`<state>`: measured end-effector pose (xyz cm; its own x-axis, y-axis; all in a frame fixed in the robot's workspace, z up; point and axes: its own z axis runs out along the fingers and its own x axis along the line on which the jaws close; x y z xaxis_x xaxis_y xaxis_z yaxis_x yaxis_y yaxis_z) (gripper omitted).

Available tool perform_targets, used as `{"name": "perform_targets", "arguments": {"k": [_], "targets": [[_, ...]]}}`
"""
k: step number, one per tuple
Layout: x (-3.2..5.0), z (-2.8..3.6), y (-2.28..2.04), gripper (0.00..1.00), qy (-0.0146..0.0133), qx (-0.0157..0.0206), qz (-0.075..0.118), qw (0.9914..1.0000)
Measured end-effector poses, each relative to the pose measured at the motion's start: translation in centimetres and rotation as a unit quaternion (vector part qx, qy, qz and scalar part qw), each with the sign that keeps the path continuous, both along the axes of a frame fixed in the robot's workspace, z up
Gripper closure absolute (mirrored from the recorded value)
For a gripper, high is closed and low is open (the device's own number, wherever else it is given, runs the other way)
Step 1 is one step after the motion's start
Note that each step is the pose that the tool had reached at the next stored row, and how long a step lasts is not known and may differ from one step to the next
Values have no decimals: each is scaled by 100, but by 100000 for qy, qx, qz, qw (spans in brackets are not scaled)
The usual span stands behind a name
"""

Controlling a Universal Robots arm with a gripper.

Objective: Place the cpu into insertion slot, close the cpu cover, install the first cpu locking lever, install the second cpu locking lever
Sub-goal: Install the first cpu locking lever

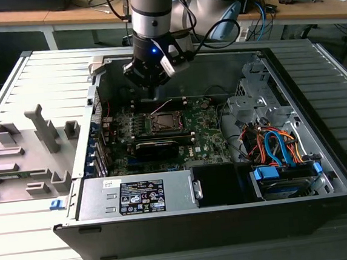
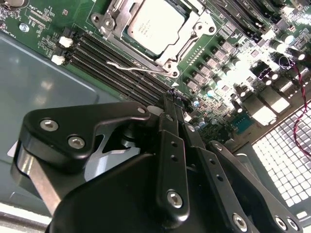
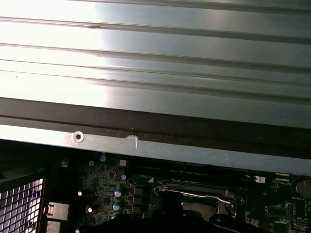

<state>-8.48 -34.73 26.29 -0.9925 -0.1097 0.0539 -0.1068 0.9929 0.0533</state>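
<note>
Cpu [image 2: 158,26] sits in insertion slot [image 2: 192,36], apparently under cpu cover [image 2: 116,12].

No legible text. Power supply label [image 1: 142,197], lower centre of exterior view: print too small. Cpu [image 2: 156,25] top markings, second wrist view: unreadable.

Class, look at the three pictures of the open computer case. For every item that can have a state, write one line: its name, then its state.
cpu: seated in the insertion slot, silver top facing up.
cpu cover: closed, lying flat around the cpu.
locking lever: a thin wire lever sticking up from the socket's corner; not latched.
claw: shut, holding nothing, above the motherboard beside the socket.
computer case: open, side panel off.
</note>
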Motion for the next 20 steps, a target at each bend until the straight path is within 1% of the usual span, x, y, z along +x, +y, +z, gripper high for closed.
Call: {"name": "perform_targets", "arguments": {"k": [4,5,6,7,9,10,14,15,19,20], "targets": [[2,-1,0,89,-34,11,9,100000],[2,-3,0,89,-314,4,9,100000],[2,-4,0,89,-1000,-41,9,99995],[1,-5,0,89,-2001,-114,6,99980],[1,-6,0,89,-3335,-196,11,99944],[1,-8,0,89,-4216,-191,6,99911],[2,-7,0,89,-4401,-195,9,99903],[1,-7,0,89,-4440,-244,-7,99901],[3,-15,-24,89,-4445,-297,-264,99900],[2,-22,-26,89,-4448,-316,-684,99898]]}}
